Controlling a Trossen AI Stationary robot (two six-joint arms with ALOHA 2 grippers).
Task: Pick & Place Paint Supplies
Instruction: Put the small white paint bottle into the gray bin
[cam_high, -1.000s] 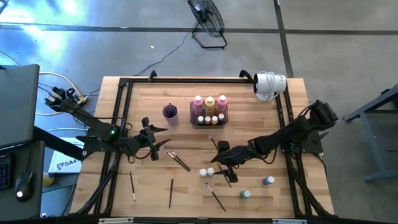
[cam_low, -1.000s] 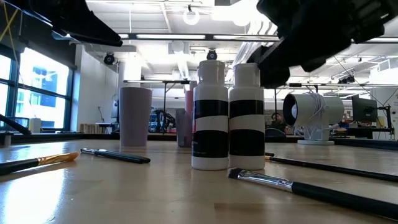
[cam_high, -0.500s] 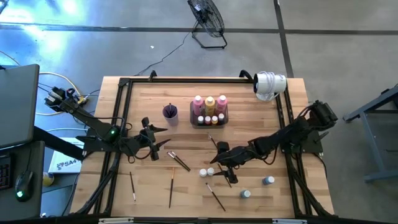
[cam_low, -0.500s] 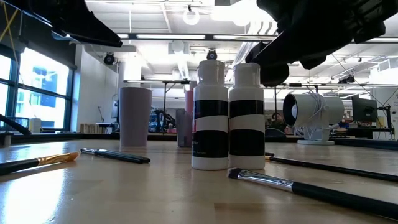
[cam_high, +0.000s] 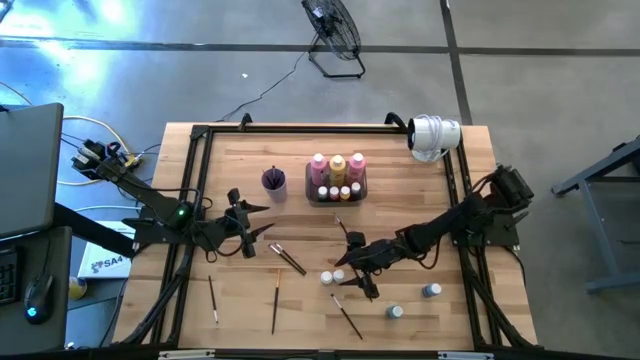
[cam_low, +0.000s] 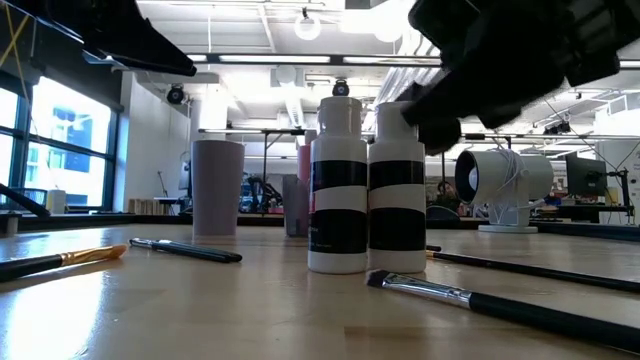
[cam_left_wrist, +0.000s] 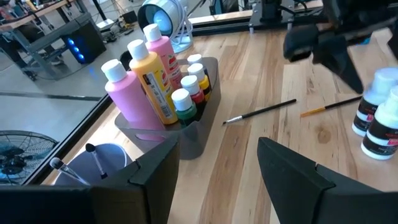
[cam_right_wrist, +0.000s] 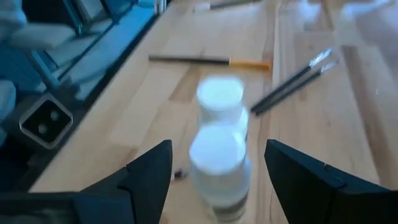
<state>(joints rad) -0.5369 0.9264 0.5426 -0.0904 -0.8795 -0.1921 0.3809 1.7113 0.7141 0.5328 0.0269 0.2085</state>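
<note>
**Right gripper part open above the two white-capped bottles**

My right gripper (cam_high: 347, 270) is part open and holds nothing. In my right wrist view the two fingers (cam_right_wrist: 149, 171) stand apart on either side of a pair of small white-capped bottles (cam_right_wrist: 217, 152), which stand upright, one behind the other, touching or nearly so. I cannot tell from that blurred view whether either finger touches a bottle; in the low view the gripper (cam_low: 440, 110) hangs beside the cap of the right-hand bottle (cam_low: 397, 190).

Against the frame a second ago, my right arm has drawn toward the table's middle and the gripper now sits lower and nearer the pair. The bottles have not moved.

My left gripper (cam_high: 243, 228) waits at the left of the table, jaws parted and empty.

Outward from the pair: a paintbrush (cam_high: 346, 316) lies just in front, and two more small bottles (cam_high: 396, 312) stand well apart to the right. Other brushes (cam_high: 275, 300) lie on the left half. The tray (cam_high: 336, 198) at the back holds the pink and yellow bottles (cam_left_wrist: 149, 78), with the purple cup (cam_high: 274, 181) beside it.
</note>
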